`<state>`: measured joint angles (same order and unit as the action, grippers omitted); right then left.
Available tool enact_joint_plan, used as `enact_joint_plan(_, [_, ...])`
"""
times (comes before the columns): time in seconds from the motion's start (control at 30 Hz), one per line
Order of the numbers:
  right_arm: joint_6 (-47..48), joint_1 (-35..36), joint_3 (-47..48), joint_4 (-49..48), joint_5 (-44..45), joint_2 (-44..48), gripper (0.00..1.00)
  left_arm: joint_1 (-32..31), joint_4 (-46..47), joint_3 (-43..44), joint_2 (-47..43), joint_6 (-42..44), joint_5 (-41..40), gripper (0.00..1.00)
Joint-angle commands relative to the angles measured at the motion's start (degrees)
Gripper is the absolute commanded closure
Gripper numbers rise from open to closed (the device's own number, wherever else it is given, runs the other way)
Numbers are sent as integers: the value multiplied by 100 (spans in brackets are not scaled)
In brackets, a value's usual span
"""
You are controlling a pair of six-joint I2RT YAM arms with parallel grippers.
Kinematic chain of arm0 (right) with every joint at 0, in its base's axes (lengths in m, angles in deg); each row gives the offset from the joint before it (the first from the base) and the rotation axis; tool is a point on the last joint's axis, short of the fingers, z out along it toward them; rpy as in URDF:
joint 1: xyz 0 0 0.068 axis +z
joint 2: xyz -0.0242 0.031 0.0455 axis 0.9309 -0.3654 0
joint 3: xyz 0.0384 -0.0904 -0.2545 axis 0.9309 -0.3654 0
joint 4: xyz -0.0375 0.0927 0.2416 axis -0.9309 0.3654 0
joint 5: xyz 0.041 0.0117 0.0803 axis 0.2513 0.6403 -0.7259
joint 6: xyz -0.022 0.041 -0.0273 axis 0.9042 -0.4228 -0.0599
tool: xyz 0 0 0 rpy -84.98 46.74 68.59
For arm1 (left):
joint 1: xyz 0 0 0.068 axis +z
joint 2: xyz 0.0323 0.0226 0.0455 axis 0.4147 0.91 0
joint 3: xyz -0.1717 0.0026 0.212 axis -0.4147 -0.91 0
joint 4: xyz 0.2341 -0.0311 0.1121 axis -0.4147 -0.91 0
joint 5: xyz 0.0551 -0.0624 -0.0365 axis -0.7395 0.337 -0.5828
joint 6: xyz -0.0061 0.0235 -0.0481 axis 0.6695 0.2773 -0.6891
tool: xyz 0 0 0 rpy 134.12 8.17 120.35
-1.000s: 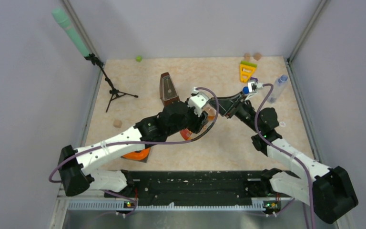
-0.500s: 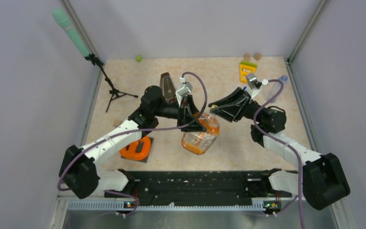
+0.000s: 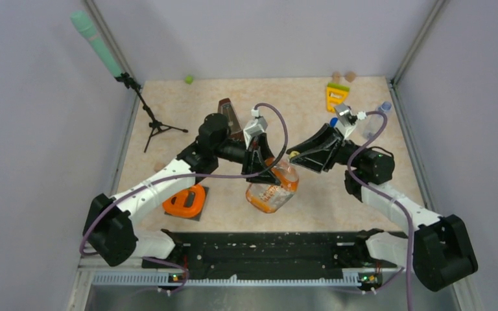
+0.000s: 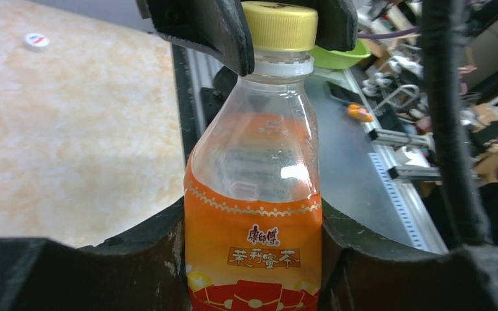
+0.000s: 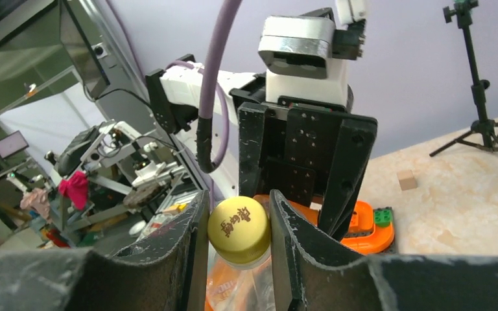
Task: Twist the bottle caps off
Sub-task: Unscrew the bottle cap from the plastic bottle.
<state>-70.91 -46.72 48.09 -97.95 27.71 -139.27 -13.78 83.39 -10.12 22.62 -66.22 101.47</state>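
Note:
My left gripper (image 4: 253,233) is shut on the orange label of the squat orange-tinted bottle (image 4: 253,194), held off the table and tilted near the centre (image 3: 271,191). The bottle's yellow cap (image 5: 238,234) sits on its neck, with my right gripper (image 5: 238,210) shut on it from both sides. In the left wrist view the cap (image 4: 279,26) shows between the right fingers (image 4: 207,29). A blue cap (image 3: 333,121) lies on the table behind the right arm. A white cap (image 4: 37,41) lies apart on the tabletop. A slim clear bottle (image 3: 371,123) lies at the far right.
A brown metronome (image 3: 228,115) stands behind the left wrist. An orange piece on a black base (image 3: 185,201) lies under the left forearm. A microphone tripod (image 3: 155,126) stands at the far left. A yellow toy (image 3: 336,97), tan discs (image 3: 343,76) and a green ball (image 3: 188,80) line the back.
The left arm has swung its elbow back and turned, bringing the orange bottle out toward the near side. The right arm has followed, staying at the bottle's neck.

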Motion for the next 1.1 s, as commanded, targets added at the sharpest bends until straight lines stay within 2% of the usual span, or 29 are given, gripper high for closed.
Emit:
enact_joint_plan(0.0, [27, -357, 43, -256, 963, 792, 100, 264, -2307, 208, -258, 1833, -417, 100])
enact_joint_plan(0.07, [184, -365, -96, 213, 1543, 1042, 100, 248, -2429, 151, -270, 1899, -811, 100])
enact_joint_plan(0.13, [528, -362, -19, 1535, 1957, 1357, 100, 251, -2447, 96, -271, 1942, -1064, 100])
enact_joint_plan(0.17, [736, -326, 14, 1788, 1952, 1516, 100, 247, -2447, 77, -287, 1957, -1116, 100])
enact_joint_plan(0.27, [1112, -284, -123, 1781, 1963, 1861, 100, 249, -2058, -33, -322, 1771, -1053, 100])
enact_joint_plan(0.4, [1597, -238, -156, 2769, 2346, 2094, 100, 239, -2048, 89, -181, 1736, -879, 100])
enact_joint_plan(0.5, [1470, -223, -170, 2310, 1946, 1779, 100, 193, -2069, 159, -189, 1723, -897, 100])
enact_joint_plan(0.53, [1387, -224, -156, 2337, 1911, 1698, 84, 167, -2055, 158, -226, 1694, -986, 100])
enact_joint_plan(0.63, [1481, -182, -192, 2580, 2125, 1665, 52, 75, -2004, 144, -347, 1634, -1445, 100])
enact_joint_plan(0.73, [2005, -35, -2, 3362, 2336, 1747, 33, -145, -2157, 209, -496, 1641, -2496, 100])
enact_joint_plan(0.93, [3412, 680, 643, 5444, 3569, 1807, 31, -822, -2399, 382, -655, 1749, -4311, 100])
enact_joint_plan(1.0, [3494, 758, 705, 5969, 4115, 1790, 31, -1097, -2415, 408, -722, 1754, -5150, 100])
enact_joint_plan(1.07, [3457, 761, 724, 6228, 4274, 1723, 31, -1317, -2348, 379, -763, 1721, -5787, 100])
